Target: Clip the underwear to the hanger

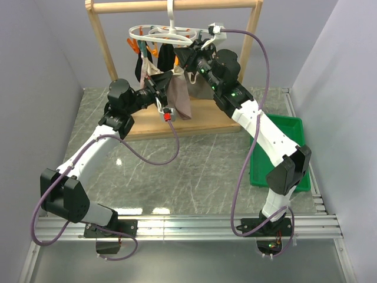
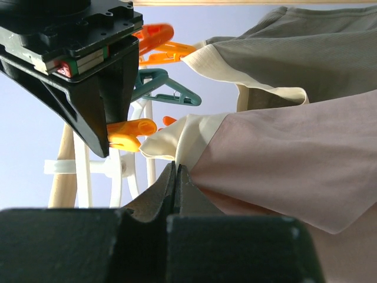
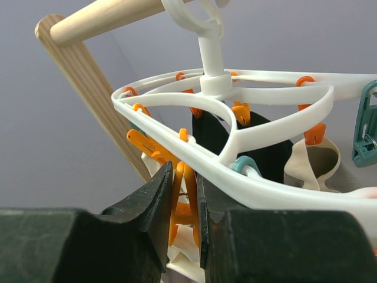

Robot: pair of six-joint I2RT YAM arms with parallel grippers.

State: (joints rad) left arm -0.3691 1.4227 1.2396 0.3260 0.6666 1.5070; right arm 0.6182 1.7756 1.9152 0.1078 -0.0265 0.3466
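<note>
Two claws crowd the near rim of the hanger (image 3: 215, 82). The left claw (image 2: 177, 169) is clamped on the underwear (image 2: 283, 165) at its cream waistband edge, just beside the ring. The right claw (image 3: 184, 175) squeezes an orange peg (image 3: 187, 203). The gap between them is tight, and the fabric dangles well above the counter (image 1: 194, 165).

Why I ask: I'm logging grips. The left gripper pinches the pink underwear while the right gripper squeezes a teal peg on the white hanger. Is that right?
Not quite. The peg between the right gripper fingers is orange, not teal, as the right wrist view shows. The rest holds: the left gripper pinches the pink underwear, and the peg is on the white hanger.
</note>
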